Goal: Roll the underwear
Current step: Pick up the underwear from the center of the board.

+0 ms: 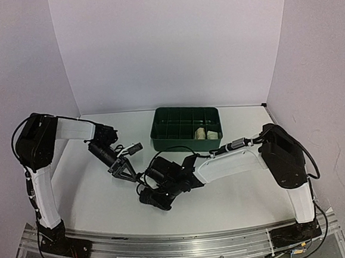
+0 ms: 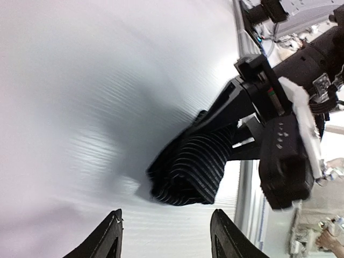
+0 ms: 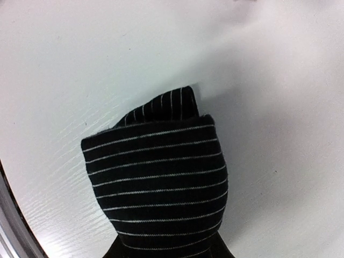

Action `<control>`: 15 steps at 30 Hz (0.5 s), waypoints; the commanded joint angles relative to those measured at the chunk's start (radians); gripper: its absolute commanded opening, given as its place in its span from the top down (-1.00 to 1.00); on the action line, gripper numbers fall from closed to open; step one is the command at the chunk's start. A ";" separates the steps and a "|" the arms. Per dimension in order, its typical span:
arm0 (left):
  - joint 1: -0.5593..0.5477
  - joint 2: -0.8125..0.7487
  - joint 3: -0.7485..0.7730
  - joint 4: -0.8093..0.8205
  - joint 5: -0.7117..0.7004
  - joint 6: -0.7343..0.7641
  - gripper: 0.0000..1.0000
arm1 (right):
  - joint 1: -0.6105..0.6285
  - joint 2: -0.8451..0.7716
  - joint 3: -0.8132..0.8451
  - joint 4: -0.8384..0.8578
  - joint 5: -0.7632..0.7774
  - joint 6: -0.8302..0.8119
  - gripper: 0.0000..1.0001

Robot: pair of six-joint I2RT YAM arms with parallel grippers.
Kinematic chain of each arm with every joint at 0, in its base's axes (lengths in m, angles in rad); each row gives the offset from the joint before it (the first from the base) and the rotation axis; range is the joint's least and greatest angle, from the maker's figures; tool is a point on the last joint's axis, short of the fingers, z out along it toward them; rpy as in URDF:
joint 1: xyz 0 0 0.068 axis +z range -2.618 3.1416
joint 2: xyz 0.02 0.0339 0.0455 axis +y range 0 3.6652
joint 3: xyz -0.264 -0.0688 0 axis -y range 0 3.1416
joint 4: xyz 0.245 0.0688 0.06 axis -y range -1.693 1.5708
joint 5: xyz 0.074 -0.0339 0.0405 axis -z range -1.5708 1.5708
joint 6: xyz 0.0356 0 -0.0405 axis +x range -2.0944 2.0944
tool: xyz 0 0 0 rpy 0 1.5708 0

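right pincer [image 1: 151, 197] clamped on black striped underwear roll [image 3: 156, 177] on or just above bench [image 1: 100, 200], left pincer [image 2: 166, 236] parted, empty, at ten o'clock

Black pinstriped underwear [image 3: 156, 183], tightly rolled

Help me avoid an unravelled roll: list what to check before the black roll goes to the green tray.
1. Right gripper shut on the black roll: ok.
2. Left gripper open, empty and apart from the roll: ok.
3. Roll compact: mostly, but one fold edge pokes out at its top in the right wrist view, so cannot tell whether it will hold.
4. Roll lifted off the table: cannot tell.
5. Green tray has free compartments: ok. Only two cream rolls sit in it, at its near right.
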 commanded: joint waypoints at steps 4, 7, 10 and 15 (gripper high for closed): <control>-0.002 -0.083 -0.062 0.148 -0.119 -0.139 -0.09 | -0.037 0.044 -0.022 -0.152 -0.107 0.217 1.00; -0.003 -0.110 -0.118 0.182 -0.135 -0.146 -0.09 | -0.050 0.083 -0.002 -0.153 -0.166 0.257 1.00; -0.005 -0.113 -0.170 0.197 -0.142 -0.162 -0.10 | -0.063 0.116 0.010 -0.152 -0.208 0.299 1.00; -0.006 -0.145 -0.253 0.232 -0.111 -0.184 -0.09 | -0.105 0.111 0.019 -0.147 -0.252 0.403 1.00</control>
